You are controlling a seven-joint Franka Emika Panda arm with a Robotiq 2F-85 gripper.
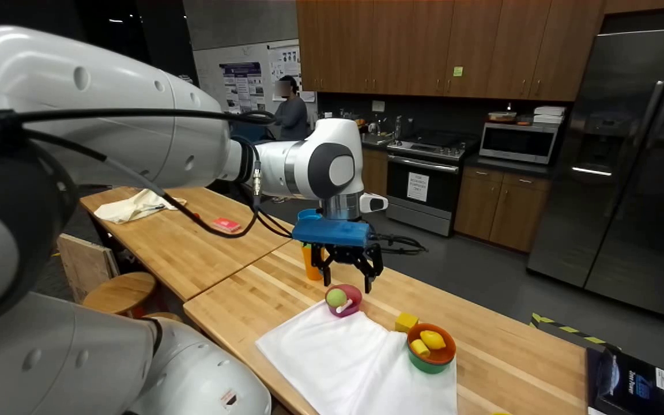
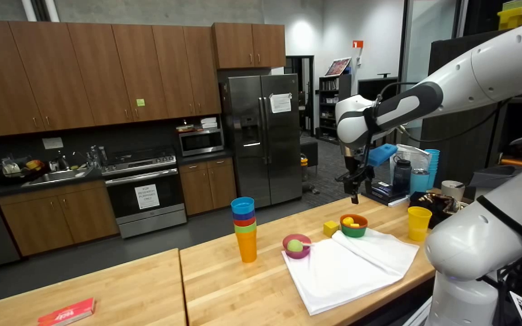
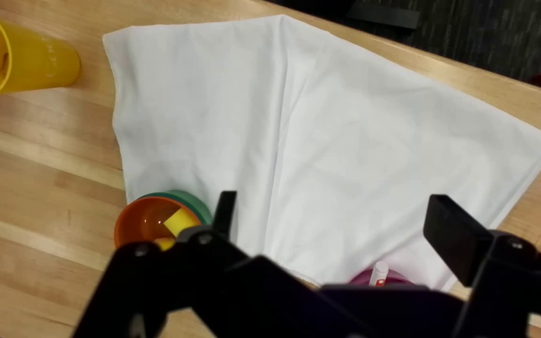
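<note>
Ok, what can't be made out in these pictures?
Wrist view: most of the pink bowl, hidden by the gripper.
Wrist view: part of the yellow cup, cut off by the left edge.
In an exterior view: the person's face, blurred.
In an exterior view: the writing on the paper on the fridge, too small.

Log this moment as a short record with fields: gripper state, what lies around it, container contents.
Effector: black two-finger gripper, open, holding nothing, above the wooden table
Container A: round pink bowl holding a light green ball and a white marker-like stick
Container B: round orange bowl nested in a green bowl, holding a yellow lemon and a smaller yellow piece
Beside B: yellow cube
Textile: white fabric cloth with a raised fold, both containers at its edge
Drinkware: upright stack of multicoloured plastic cups; separate yellow plastic cup
</note>
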